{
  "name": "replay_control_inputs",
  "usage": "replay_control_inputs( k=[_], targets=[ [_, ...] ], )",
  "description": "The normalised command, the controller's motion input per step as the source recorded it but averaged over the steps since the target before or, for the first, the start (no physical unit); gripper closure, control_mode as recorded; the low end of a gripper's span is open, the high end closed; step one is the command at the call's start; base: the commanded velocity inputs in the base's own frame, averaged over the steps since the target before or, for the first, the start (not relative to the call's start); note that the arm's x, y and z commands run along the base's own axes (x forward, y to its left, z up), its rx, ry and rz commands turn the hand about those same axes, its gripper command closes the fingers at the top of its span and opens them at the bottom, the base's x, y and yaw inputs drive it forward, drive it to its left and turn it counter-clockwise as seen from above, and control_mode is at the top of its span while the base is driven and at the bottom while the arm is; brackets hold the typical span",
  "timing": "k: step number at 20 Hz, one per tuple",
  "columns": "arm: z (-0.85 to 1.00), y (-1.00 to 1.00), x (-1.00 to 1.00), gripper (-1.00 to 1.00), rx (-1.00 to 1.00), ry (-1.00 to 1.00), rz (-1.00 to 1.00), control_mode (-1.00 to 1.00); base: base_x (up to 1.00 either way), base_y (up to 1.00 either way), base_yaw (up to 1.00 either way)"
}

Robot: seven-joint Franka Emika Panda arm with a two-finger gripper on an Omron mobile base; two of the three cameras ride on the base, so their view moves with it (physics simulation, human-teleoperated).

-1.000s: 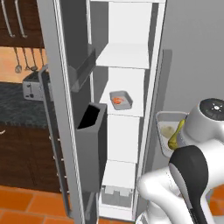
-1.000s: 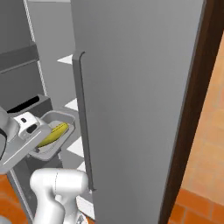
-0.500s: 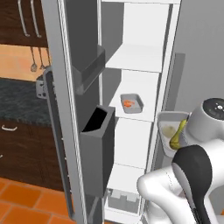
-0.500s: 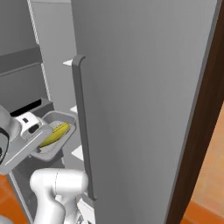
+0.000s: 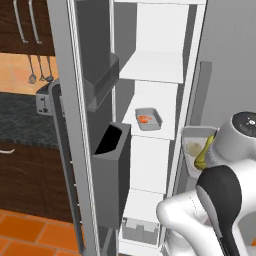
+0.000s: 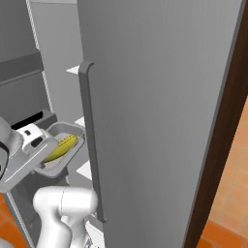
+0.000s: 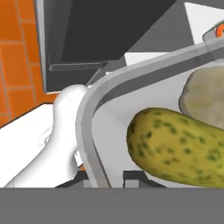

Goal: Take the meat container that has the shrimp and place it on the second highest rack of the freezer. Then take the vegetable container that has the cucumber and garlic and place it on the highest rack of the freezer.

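The freezer (image 5: pixel 195 45) stands open. On its second highest rack (image 5: pixel 162 131) rests the grey meat container (image 5: pixel 148 119) with the small orange shrimp (image 5: pixel 144 119) inside. Above it is the bare highest rack (image 5: pixel 150 67). My gripper (image 6: pixel 42 156) (image 7: pixel 107 177) is shut on the rim of the vegetable container (image 5: pixel 192 150) (image 6: pixel 60 150) (image 7: pixel 94 113), held in the air to the right of the shelves. In it lie the yellow-green cucumber (image 6: pixel 60 147) (image 7: pixel 175 148) and the pale garlic (image 7: pixel 205 96). My own arm hides part of the tray in the left base view.
The open freezer door (image 5: pixel 75 150) on the left carries dark grey bins (image 5: pixel 112 170). A closed grey door with a long handle (image 6: pixel 89 145) stands right beside the held tray. A toaster (image 5: pixel 45 97) sits on the dark counter at the left. A drawer (image 5: pixel 140 231) is at the freezer's bottom.
Both base views have shifted as a whole, so the camera moved; the freezer shelves now sit lower in the left view. The vegetable container stays in my shut gripper.
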Motion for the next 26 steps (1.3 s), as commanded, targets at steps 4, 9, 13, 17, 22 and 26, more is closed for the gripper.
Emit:
replay_control_inputs(
  k=[4,9,13,17,22,26],
  targets=[
    [0.79,0.01,0.07,1.00,0.00,-0.23,-0.02,-1.00,0.00,0.00,0.00],
    [0.96,0.00,0.07,1.00,0.00,-0.34,0.13,-1.00,0.00,0.00,0.00],
    [0.99,0.21,0.36,1.00,0.00,-0.06,0.22,-1.00,0.00,0.00,0.00],
    [0.93,0.23,0.50,1.00,0.00,0.00,0.11,-1.00,0.00,0.00,0.00],
    [0.15,0.22,0.66,1.00,-0.09,0.02,-0.10,-1.00,0.00,0.00,0.00],
    [-0.28,-0.01,1.00,1.00,-0.04,0.05,-0.18,-1.00,0.00,0.00,0.00]
  ],
)
